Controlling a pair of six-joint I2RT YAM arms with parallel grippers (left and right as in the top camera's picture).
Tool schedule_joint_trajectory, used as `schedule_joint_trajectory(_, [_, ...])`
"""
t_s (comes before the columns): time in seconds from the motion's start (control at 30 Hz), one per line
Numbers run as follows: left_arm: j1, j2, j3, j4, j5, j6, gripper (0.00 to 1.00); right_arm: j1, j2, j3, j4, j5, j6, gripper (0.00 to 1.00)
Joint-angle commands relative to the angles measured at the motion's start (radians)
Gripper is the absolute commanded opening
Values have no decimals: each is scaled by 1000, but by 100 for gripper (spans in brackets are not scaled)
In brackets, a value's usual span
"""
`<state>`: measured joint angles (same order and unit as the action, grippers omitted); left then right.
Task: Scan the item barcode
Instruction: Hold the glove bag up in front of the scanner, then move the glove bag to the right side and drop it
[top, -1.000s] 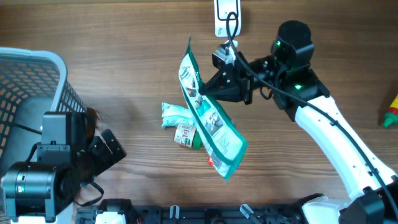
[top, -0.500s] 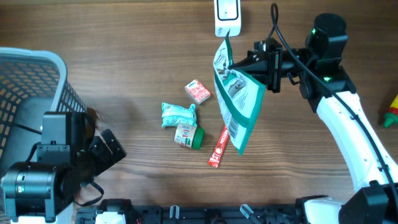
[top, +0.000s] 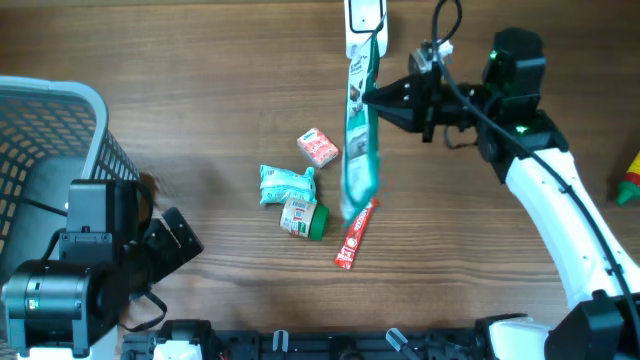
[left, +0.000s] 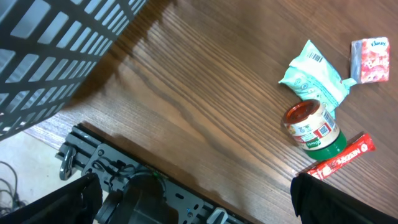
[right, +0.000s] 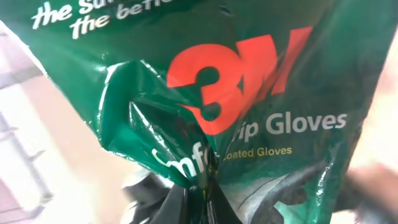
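We see a wooden table (top: 200, 80) bearing a pink carton (top: 318, 147), mint packet (top: 287, 184), tipped green-lidded jar (top: 303, 217), red stick pack (top: 353, 237) — plus a mesh basket (top: 60, 120) and a white scanner (top: 364, 25).

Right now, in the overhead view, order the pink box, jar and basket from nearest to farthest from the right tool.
From the right tool holding the glove packet:
1. Pink box, just left of it.
2. Jar, farther toward the robot.
3. Basket, far left edge.
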<state>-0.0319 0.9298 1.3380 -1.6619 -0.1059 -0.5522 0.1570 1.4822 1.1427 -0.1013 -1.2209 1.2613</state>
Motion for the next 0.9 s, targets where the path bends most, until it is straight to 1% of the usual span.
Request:
schedule_joint_trajectory(0.0, [-3,0,0,0,5,-10,100,26,1,-6,-274,591,-375,4])
schedule_joint_trajectory(0.03, [-3,-1,0,0,5,-10,100,25,0,-6,-388,799,-311,4])
schedule_joint_trajectory(0.07, [-3,-1,0,0,5,-10,100,25,0,-6,-425,876,-251,4])
schedule_joint_trajectory(0.13, [-3,0,0,0,5,-10,100,25,0,-6,-468,982,-57,4])
schedule_joint_trajectory(0.2, [-3,0,0,0,5,-10,100,25,1,-6,-443,1032,125,4])
schedule_joint_trajectory(0.27, [-3,-1,0,0,5,-10,100,25,1,-6,-396,1118,262,5])
schedule_joint_trajectory(0.3, [-3,-1,0,0,5,-10,100,25,4,-6,-361,1152,280,5])
schedule_joint_trajectory(0.37, [-3,-1,0,0,5,-10,100,25,39,-2,-221,1193,287,5])
schedule_joint_trajectory(0.4, [-3,0,0,0,5,-10,100,25,95,22,-137,1204,303,5])
schedule_joint_trajectory(0.47, [-3,-1,0,0,5,-10,100,25,193,87,-65,1230,326,5])
schedule_joint_trajectory(0.5, [-3,0,0,0,5,-10,100,25,269,164,-34,1238,329,5])
schedule_joint_trajectory(0.53, [-3,-1,0,0,5,-10,100,24,338,234,-34,1244,327,5])
schedule_joint_trajectory(0.6, [-3,-1,0,0,5,-10,100,24,554,509,-45,1256,303,5])
schedule_joint_trajectory(0.67, [-3,0,0,0,5,-10,100,15,740,797,-110,1256,302,5])
schedule_joint_trajectory(0.73, [-3,-1,0,0,5,-10,100,10,866,1011,-185,1299,301,5])
schedule_joint_trajectory(0.77, [-3,-1,0,0,5,-10,100,8,903,1072,-206,1323,299,5])
schedule_joint_trajectory(0.8, [-3,-1,0,0,5,-10,100,8,921,1096,-207,1345,283,5])
schedule_joint_trajectory(0.87, [-3,-1,0,0,5,-10,100,8,927,1096,-219,1406,270,5])
